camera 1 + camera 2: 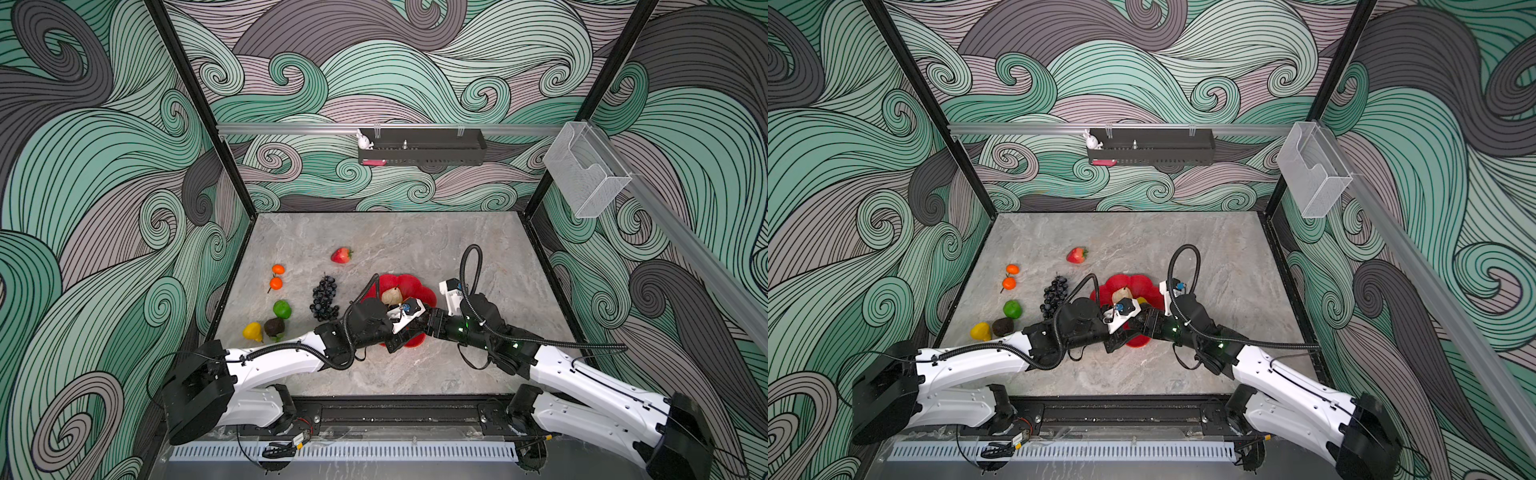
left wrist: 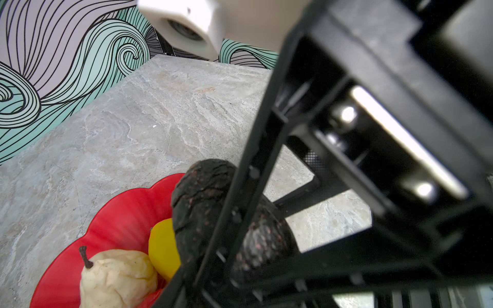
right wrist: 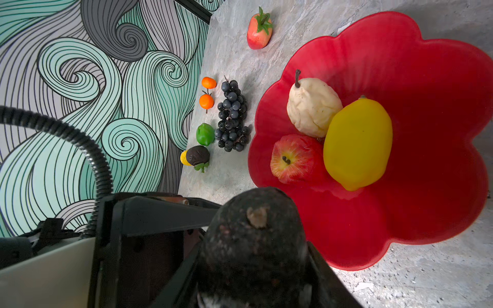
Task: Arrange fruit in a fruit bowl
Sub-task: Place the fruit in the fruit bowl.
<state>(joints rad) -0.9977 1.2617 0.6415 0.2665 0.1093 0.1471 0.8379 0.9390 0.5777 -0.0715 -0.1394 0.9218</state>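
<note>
The avocado [image 3: 256,234] hangs over the red flower bowl's [image 3: 426,133] rim, lower centre of the right wrist view, clamped in the half-closed left hand [image 1: 413,326]; the right hand [image 3: 253,272] flanks it, grip unclear. Released early, it could roll onto the desk [image 3: 426,280]

Swirling teal-and-grey walls [image 1: 104,166] enclosed a grey marbled table [image 1: 415,241]. A black tray [image 1: 436,160] and clear bin [image 1: 590,183] hung on rails [image 1: 291,128].

I'm working inside a robot lab cell: swirl-printed walls [image 1: 104,174], aluminium rail [image 1: 291,129] upper middle, stone-look tabletop [image 1: 395,241], left arm [image 1: 274,361], right arm [image 1: 582,378].
</note>
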